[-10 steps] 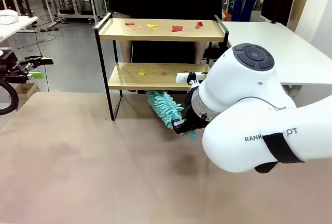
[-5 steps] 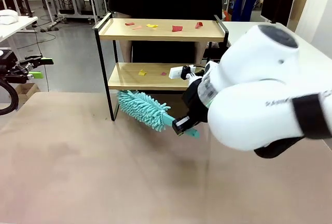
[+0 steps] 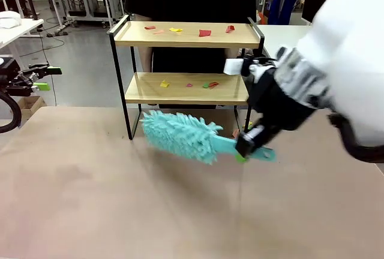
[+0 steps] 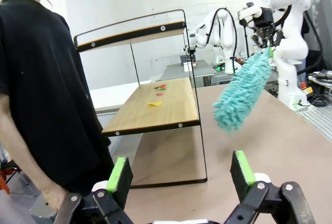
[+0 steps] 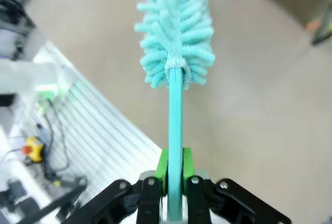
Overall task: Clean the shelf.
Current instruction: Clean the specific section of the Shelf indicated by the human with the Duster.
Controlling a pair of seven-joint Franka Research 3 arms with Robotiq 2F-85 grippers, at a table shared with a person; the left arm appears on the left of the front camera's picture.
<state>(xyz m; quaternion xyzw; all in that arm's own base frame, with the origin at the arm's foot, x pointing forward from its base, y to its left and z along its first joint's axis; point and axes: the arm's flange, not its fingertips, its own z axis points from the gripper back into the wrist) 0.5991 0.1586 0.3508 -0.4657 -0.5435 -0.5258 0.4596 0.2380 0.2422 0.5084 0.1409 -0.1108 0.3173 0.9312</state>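
While the right arm partly hid the shelf's right end at the tabletop's far edge, the blurred right gripper clamped the teal duster's handle. Small paper scraps dotted its 2 boards. The left gripper gaped wide off the tabletop's left edge.

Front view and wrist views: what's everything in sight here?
shelf: one, light wood, black frame, table's far side.
scraps: at least eleven, red, pink, yellow, green; five on top board, four on lower, the rest by the shelf's right foot.
duster: one, teal, in the air before the shelf.
table: one, tan, under the shelf.
person: one, black top, behind the shelf.
left pincer: one, black, green pads, open, at left.
right pincer: one, black, shut on the duster's handle.
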